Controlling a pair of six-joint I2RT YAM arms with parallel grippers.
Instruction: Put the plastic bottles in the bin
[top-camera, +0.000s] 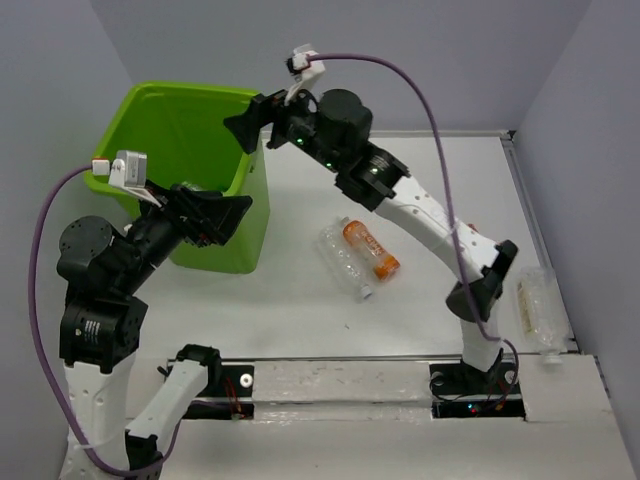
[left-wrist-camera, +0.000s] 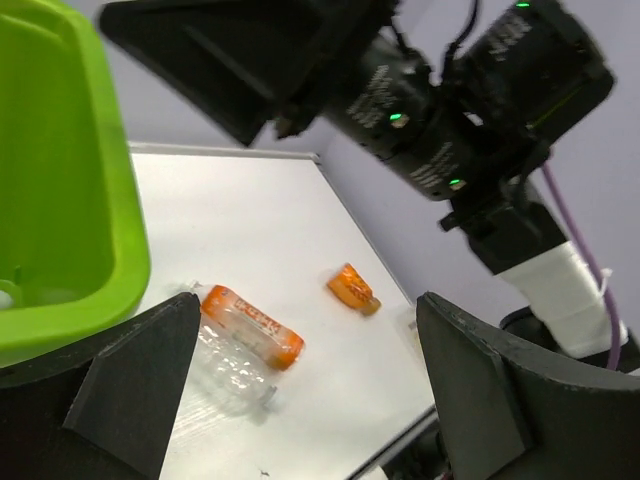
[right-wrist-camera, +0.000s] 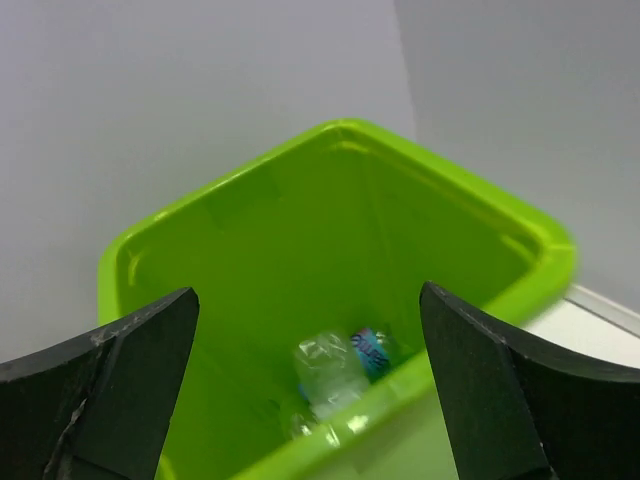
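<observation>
Right gripper (top-camera: 248, 122) above lime-green plastic tub bin (top-camera: 190, 89), left gripper (top-camera: 228, 214) beside; both spread, empty. Pinch orange labelled plastic bottle (top-camera: 370, 248), bin's 4 o'clock, mid-body crosswise.

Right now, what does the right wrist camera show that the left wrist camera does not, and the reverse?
The right wrist view shows more of the inside of the bin, where a clear bottle with a blue label lies at the bottom. Only the left wrist view shows bottles on the table: an orange bottle beside a clear bottle. It also shows a smaller orange object farther off and the right arm overhead. Both show the green bin and their own gripper, the left gripper and the right gripper, each open and empty.
</observation>
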